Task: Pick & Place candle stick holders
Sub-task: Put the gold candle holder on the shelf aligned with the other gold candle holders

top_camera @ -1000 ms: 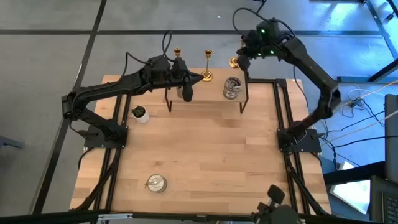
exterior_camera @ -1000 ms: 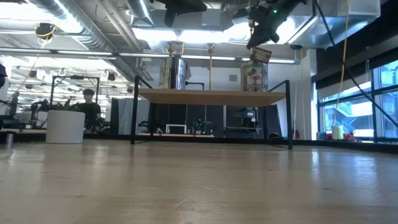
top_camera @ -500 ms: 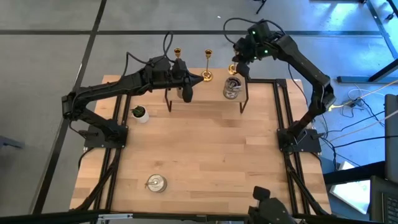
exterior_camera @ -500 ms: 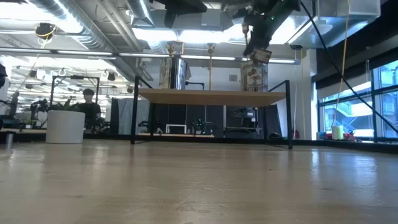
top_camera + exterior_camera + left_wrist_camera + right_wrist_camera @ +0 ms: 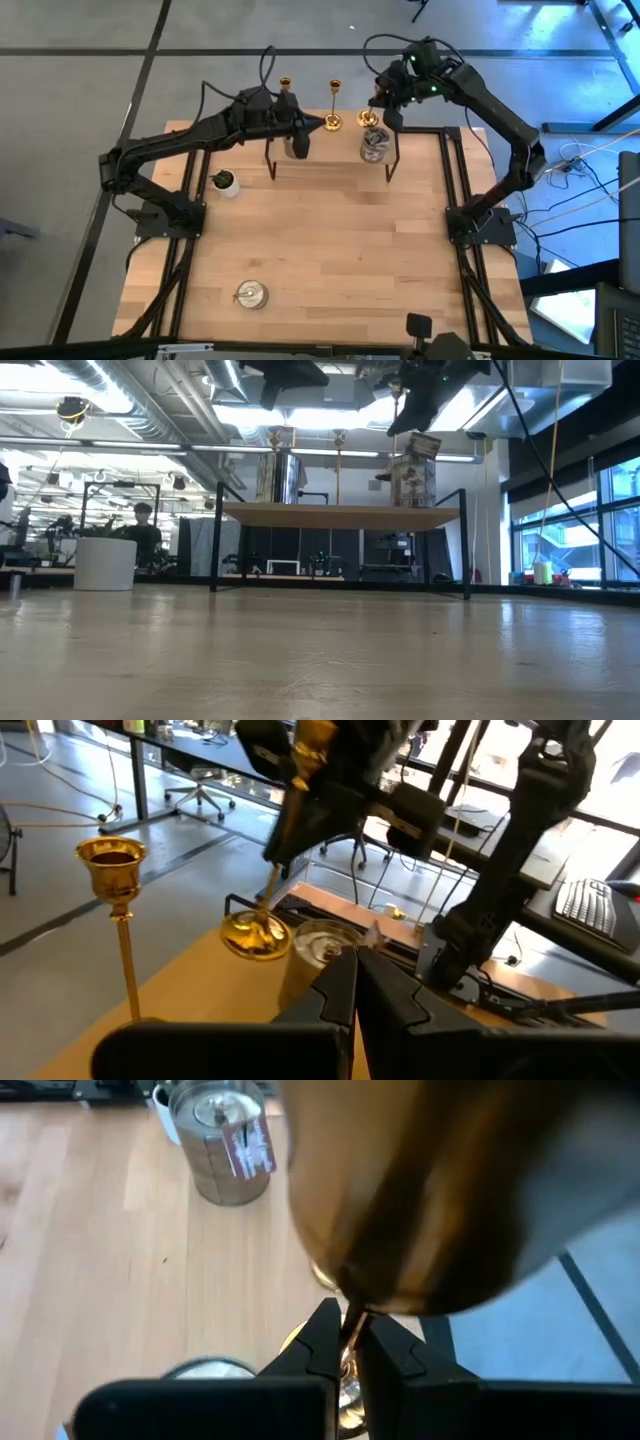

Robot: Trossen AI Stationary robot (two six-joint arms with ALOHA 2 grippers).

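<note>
I have the right pincer (image 5: 345, 1342) pinching a brass holder's (image 5: 369, 118) stem above the shelf (image 5: 340, 152), mid-carry. Next I lower it upright and release. The left pincer (image 5: 352, 982) waits, pressed together, nearby.

Three gold holders gleam at the far edge: one (image 5: 285, 84) and a second (image 5: 334, 104) shiny brass, the third (image 5: 368, 116) the same warm gold, its stem caught between the right gripper's (image 5: 347, 1342) black fingers. A silvery glass holder (image 5: 373, 144) carries a tag with dark red print; another silvery one (image 5: 251, 294) sits on the pale, blond wood of the table (image 5: 330, 250), whose planks show fine lengthwise grain. The frame rails (image 5: 455, 180) are black. Both arms are dark, the right one showing a small green light (image 5: 410, 64). The little pot (image 5: 227, 185) is white with a green plant. The floor (image 5: 80, 70) is grey, turning blue at one side.
</note>
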